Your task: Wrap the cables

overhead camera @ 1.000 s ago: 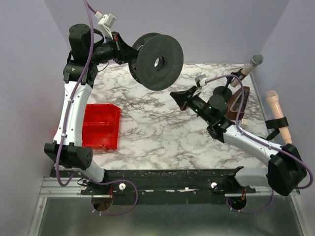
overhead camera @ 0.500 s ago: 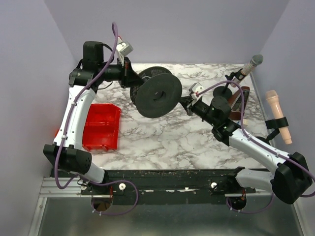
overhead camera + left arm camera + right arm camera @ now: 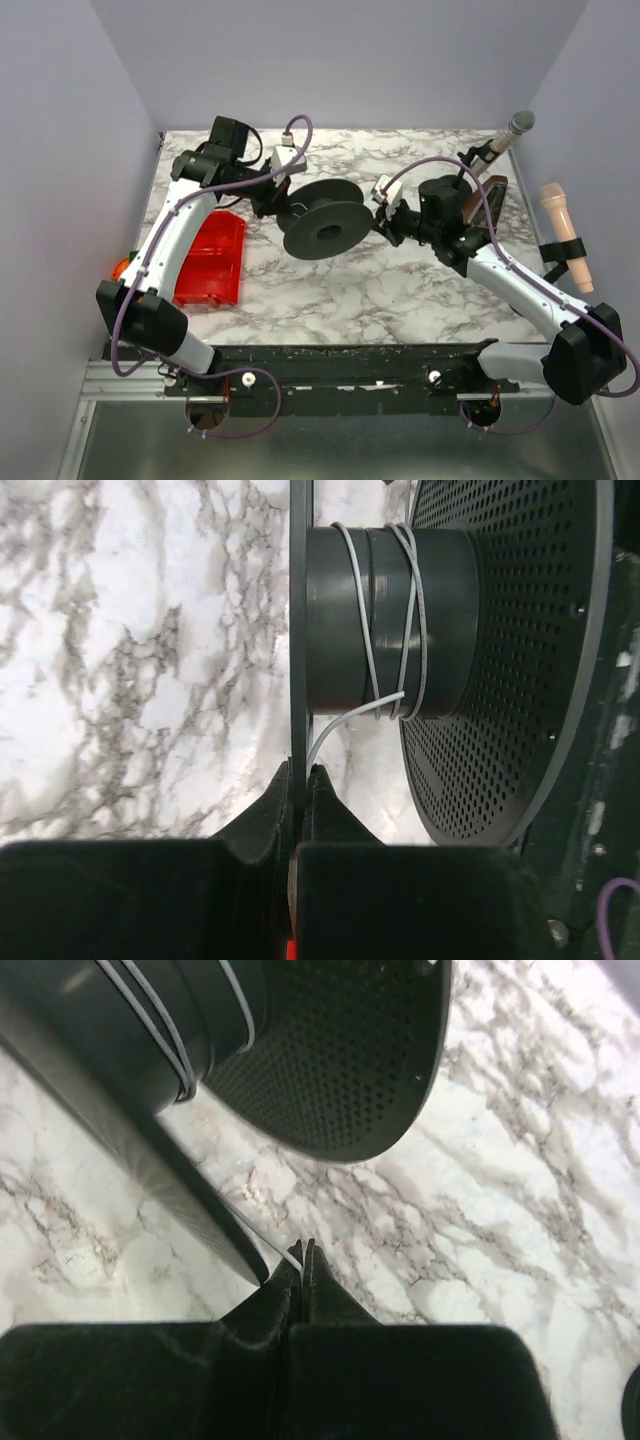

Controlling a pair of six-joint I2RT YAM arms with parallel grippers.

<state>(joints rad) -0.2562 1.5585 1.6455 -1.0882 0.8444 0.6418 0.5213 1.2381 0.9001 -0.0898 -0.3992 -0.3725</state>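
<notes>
A black perforated spool (image 3: 325, 218) is over the middle of the marble table, axis roughly level. A thin white cable (image 3: 385, 630) is wound a few turns round its hub (image 3: 350, 610). My left gripper (image 3: 281, 200) is shut on the thin edge of the spool's one flange (image 3: 298, 630), which its fingertips (image 3: 270, 798) pinch. My right gripper (image 3: 381, 222) is just right of the spool and is shut on the free end of the white cable (image 3: 270, 1232), which runs from the hub (image 3: 120, 1020) down past the flange to its fingertips (image 3: 322, 1270).
A red bin (image 3: 205, 258) sits at the table's left. A brown stand (image 3: 482, 205) and a grey-headed microphone (image 3: 515, 128) are at the back right. A beige microphone (image 3: 560, 230) hangs on the right wall. Purple arm cables arc above both wrists.
My left arm has brought the spool down from high at the back to low over the table's middle. My right gripper has moved down, close against the spool.
</notes>
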